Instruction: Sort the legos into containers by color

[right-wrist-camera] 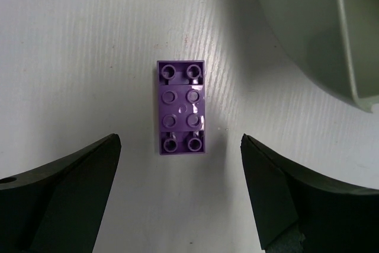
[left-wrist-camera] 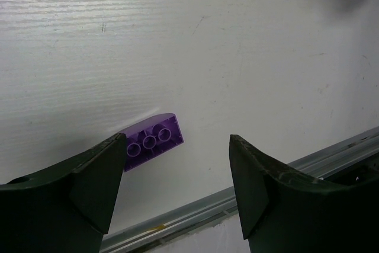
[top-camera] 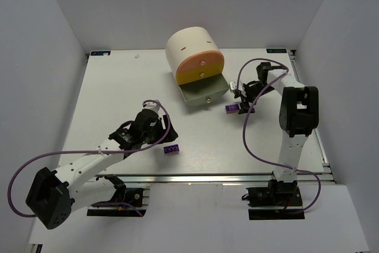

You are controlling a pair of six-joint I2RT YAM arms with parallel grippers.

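Observation:
One purple lego (top-camera: 171,148) lies near the table's front edge, underside up in the left wrist view (left-wrist-camera: 150,141). My left gripper (top-camera: 159,136) is open just above and left of it, empty. A second purple lego (top-camera: 233,108) lies studs up right of the cabinet; it sits just ahead of my open right gripper (right-wrist-camera: 179,164), centred between the fingers. The right gripper (top-camera: 243,102) is empty. The cream cabinet (top-camera: 190,45) has its grey-green drawer (top-camera: 204,92) pulled open; the peach-orange drawer (top-camera: 201,60) and yellow drawer (top-camera: 200,76) are shut. Green, orange and yellow legos are out of view.
The table's front metal rail (left-wrist-camera: 237,199) runs close below the left gripper. The open drawer's rim (right-wrist-camera: 349,57) is at the upper right of the right wrist view. White walls enclose the table on three sides.

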